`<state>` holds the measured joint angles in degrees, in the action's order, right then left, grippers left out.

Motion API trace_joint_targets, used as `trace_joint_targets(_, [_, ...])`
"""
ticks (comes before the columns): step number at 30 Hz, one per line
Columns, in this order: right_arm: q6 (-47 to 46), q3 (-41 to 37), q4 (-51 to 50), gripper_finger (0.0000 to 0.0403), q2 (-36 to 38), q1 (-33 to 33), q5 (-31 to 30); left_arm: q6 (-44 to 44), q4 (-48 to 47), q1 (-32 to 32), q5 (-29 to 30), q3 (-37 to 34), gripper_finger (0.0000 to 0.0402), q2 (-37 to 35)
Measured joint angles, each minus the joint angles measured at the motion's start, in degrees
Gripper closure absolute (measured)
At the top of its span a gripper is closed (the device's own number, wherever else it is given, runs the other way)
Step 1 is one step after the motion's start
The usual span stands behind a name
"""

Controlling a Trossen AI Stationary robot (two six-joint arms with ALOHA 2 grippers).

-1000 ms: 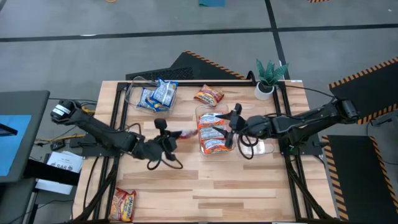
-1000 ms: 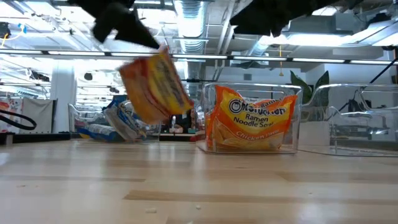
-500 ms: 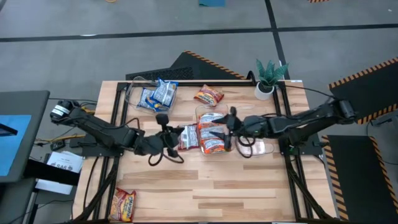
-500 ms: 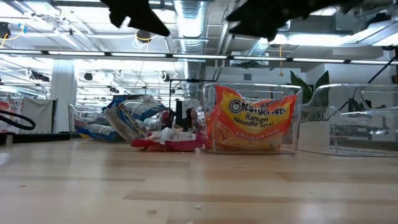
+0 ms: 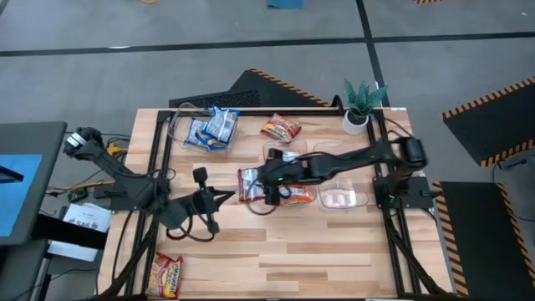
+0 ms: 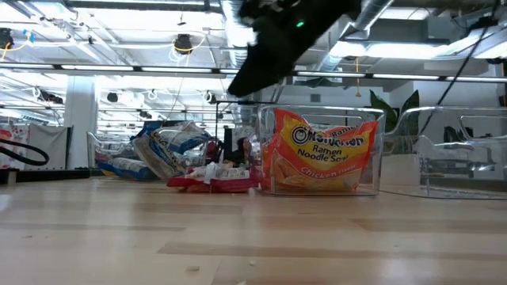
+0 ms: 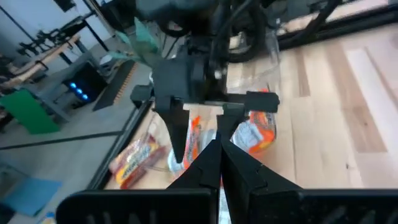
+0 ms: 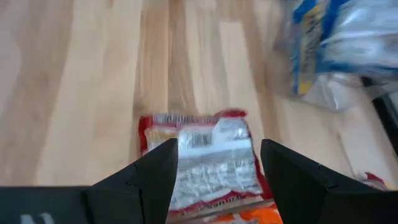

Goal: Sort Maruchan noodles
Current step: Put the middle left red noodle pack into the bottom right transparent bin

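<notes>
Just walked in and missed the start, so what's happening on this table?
Two robot arms are sorting ramen packets into clear bins. The right gripper, jaws open, hovers over a red packet lying flat on the table beside the middle bin of orange packets. The left gripper, jaws shut and empty, sits just left of it. Blue packets fill another bin; two more red packets lie loose.

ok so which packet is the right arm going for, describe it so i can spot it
Start at the clear bin of orange-and-white packets near the table's middle. Just left of it, on bare wood, lies a red-edged packet, silvery side up with a barcode, and the right pincer hangs open above it. Unlike its neighbours it sits in no bin, and the other loose red packets lie at the table's edges.
</notes>
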<state>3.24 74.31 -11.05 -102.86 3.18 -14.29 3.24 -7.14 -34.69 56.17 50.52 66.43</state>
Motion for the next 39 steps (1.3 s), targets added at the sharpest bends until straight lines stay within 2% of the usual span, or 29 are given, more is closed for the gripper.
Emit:
trace_joint_targets(7, [4.34, 13.55, -11.78, 0.0148, -10.79, 0.02, 2.43, -2.88, -2.59, -3.48, 6.23, -0.04, 0.0401, -0.08])
trace_joint_targets(16, [4.18, 23.95, -19.02, 0.0148, -21.03, -0.08, 3.05, -5.40, -5.75, -3.99, 7.58, -0.07, 0.0401, -0.08])
trace_joint_targets(23, [0.40, 28.25, -25.23, 0.0148, -26.55, -0.44, 3.21, -7.04, -7.82, -4.06, 7.53, -0.07, 0.0401, -0.12])
trace_joint_targets(32, [-1.83, 28.97, -25.12, 0.0151, -29.10, -1.42, 1.67, -7.58, -7.97, -4.03, 7.05, -0.07, 0.0401, -0.12])
trace_joint_targets(36, [-3.03, 28.88, -25.55, 0.0195, -29.23, -1.37, 1.65, -7.58, -7.97, -4.03, 7.07, -0.07, 0.0401, -0.12])
trace_joint_targets(39, [-3.04, 28.86, -25.92, 0.0269, -29.27, -1.43, 1.39, -7.58, -7.90, -4.03, 7.12, -0.07, 0.0401, -0.12])
